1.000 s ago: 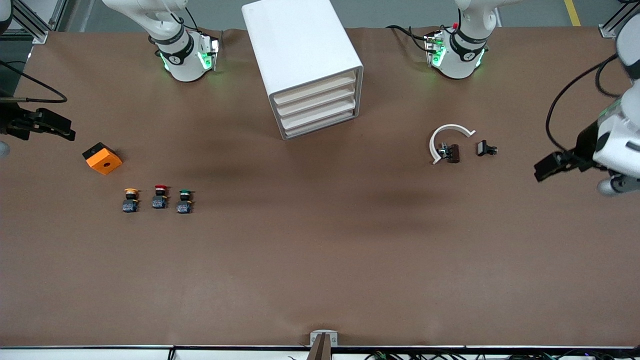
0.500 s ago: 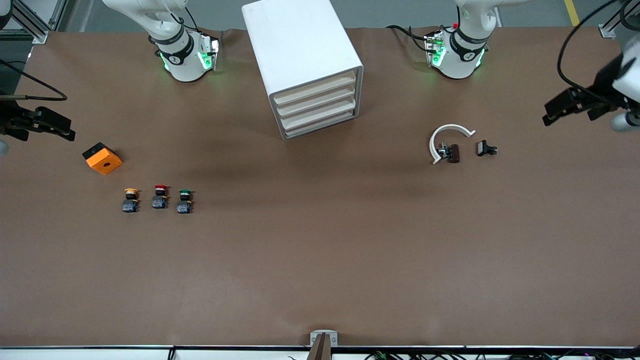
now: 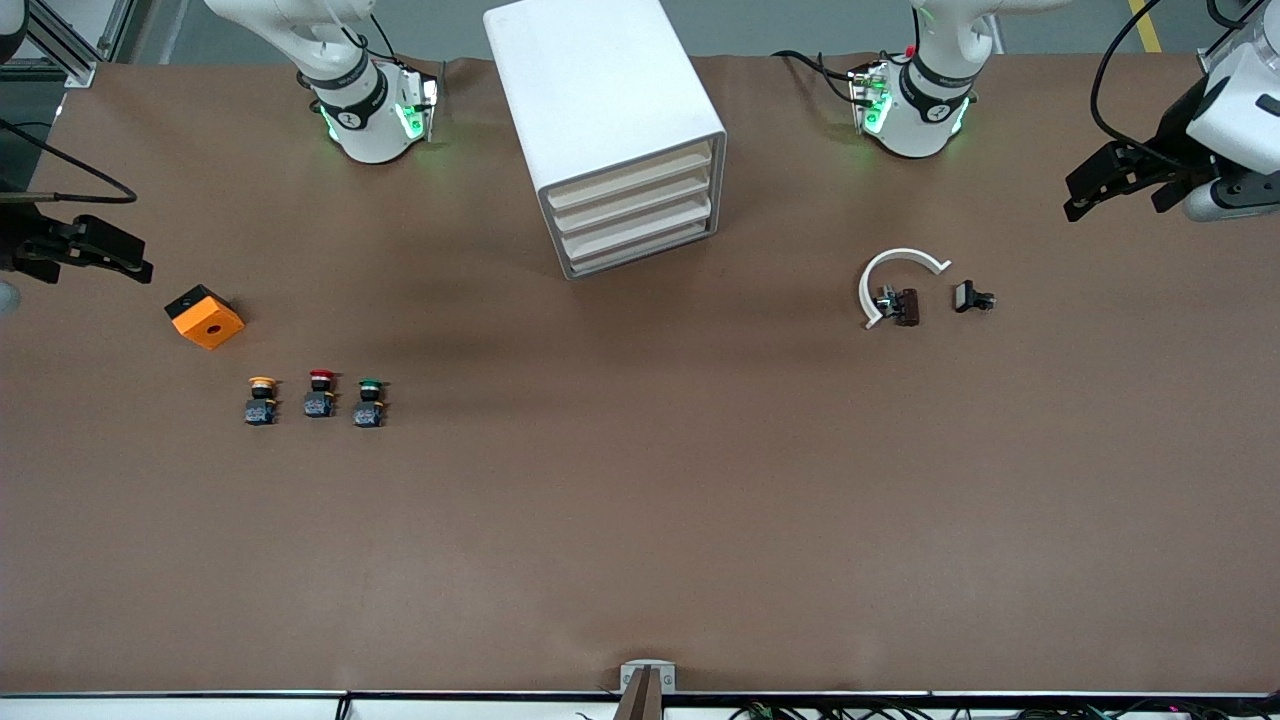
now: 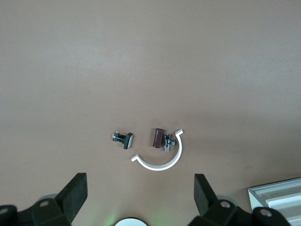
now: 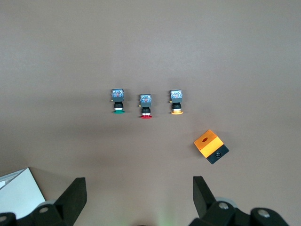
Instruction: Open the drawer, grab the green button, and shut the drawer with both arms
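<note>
The left gripper [image 3: 1085,195] has swung again: a second ago it hung lower over the left arm's end of the table, and now it sits up high there, a touch closer in than half a second back, fingers [image 4: 75,195] spread wide with nothing between them. The right gripper [image 3: 120,262] hasn't budged, waiting over the right arm's end of the table, fingers [image 5: 74,197] also wide apart and empty. The green-capped button [image 3: 370,401] stands untouched on the table, last in a row beside the red-capped button [image 3: 320,393] and yellow-capped button [image 3: 261,399], with the orange box [image 3: 205,316] near them. The white drawer cabinet [image 3: 610,130] is unchanged, all drawers shut. The white curved clip [image 3: 893,278] and small dark parts [image 3: 972,297] lie where they were.
</note>
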Robot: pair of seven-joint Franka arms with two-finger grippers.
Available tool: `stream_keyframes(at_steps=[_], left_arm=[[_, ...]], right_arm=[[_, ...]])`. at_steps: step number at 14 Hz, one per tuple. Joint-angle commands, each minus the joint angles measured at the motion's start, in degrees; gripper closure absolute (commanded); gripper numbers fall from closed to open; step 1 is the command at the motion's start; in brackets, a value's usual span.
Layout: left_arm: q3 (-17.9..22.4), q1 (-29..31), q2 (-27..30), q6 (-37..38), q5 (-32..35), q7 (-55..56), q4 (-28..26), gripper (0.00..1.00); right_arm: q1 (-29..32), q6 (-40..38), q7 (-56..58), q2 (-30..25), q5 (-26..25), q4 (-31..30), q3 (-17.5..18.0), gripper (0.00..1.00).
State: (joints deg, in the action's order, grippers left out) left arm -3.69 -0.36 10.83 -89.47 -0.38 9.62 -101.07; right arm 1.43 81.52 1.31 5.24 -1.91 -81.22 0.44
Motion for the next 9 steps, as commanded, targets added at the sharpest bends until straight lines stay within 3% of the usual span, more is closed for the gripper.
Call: stream_keyframes(at_steps=[1,5,9], left_arm=[[0.62,-0.6,-0.63,-0.44,-0.33,-1.62,1.05,0.0],[0.62,-0.51,-3.18,0.61,0.46,-2.33,4.74,0.0],[0.62,-0.43,-3.27,0.7,0.55,-2.24,5.01,0.0]], right_arm=[[0.68,-0.75,0.19,1.0,0.59,1.94,0.62,0.0],[0.68,-0.75,0.19,1.09,0.59,1.94,0.62,0.0],[0.59,-0.66,0.19,1.09,0.59,1.94,0.62,0.0]])
